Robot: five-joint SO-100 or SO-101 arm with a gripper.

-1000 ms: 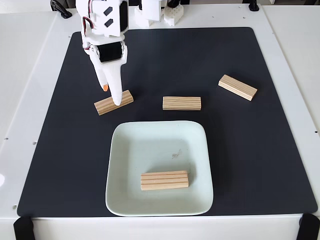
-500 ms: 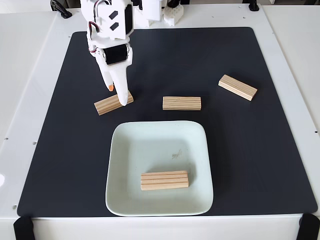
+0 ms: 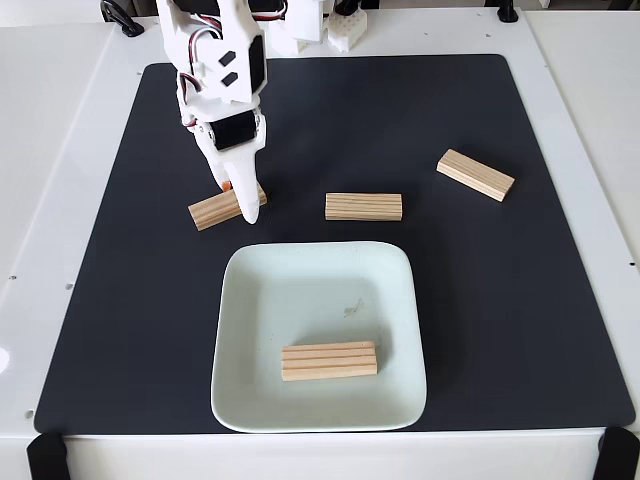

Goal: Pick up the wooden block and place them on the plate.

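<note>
Nearest in the fixed view, pale plate (image 3: 250, 300) holding one wooden block (image 3: 329, 361) flat toward its front edge; brownish speck (image 3: 352, 308) near the middle. Beyond on the black mat (image 3: 520, 300) over the white bench (image 3: 40, 200), three more blocks (image 3: 363, 206), (image 3: 475, 175), (image 3: 212, 210). White end effector (image 3: 238, 200) down over the leftmost block, fingers narrow astride it, grip impossible to tell; no legible writing.

gripper (image 3: 238, 200) white, fingers down over the left wooden block (image 3: 212, 210), orange tip at its top edge; grip unclear | plate (image 3: 250, 300) holds 1 block (image 3: 329, 361) near its front | 2 more blocks on black mat (image 3: 520, 300): centre (image 3: 364, 207), right one (image 3: 476, 175) angled | white table (image 3: 60, 150)
</note>
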